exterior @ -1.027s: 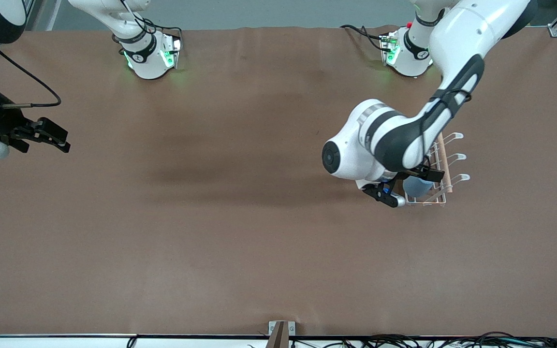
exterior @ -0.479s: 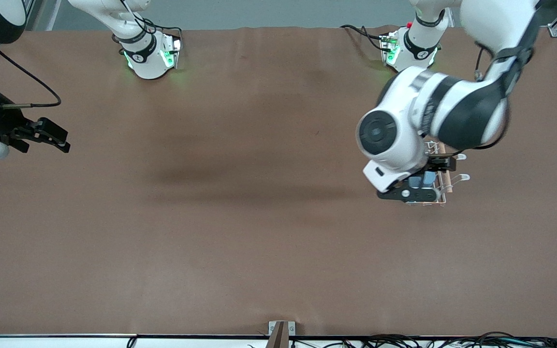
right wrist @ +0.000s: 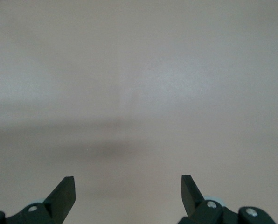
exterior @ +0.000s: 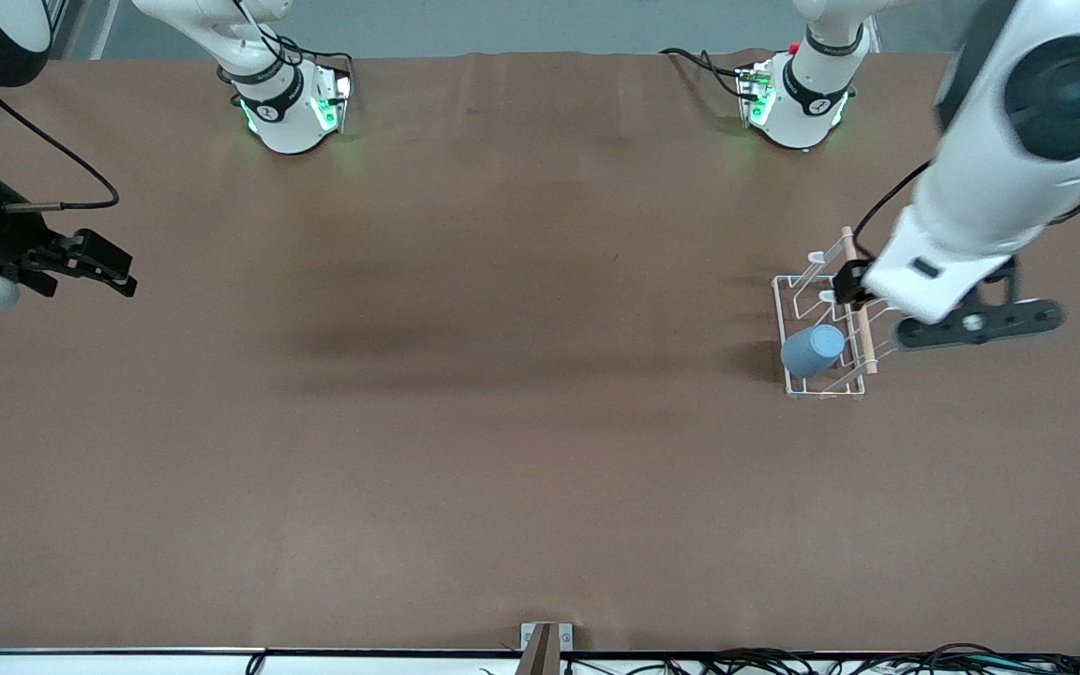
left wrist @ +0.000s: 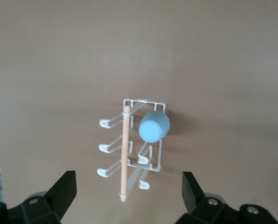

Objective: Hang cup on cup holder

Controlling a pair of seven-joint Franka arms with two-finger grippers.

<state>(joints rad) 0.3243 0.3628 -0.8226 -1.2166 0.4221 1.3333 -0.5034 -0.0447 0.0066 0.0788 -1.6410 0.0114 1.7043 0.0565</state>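
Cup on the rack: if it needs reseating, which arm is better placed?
Left, probably. The left gripper hangs open beside the rack, with the cup hung on a prong in its wrist view. The right gripper waits at the right arm's end of the table.

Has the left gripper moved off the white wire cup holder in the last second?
Yes. The left gripper rose and swung from the white wire cup holder's inner side toward its table end, leaving the light-blue cup hung.
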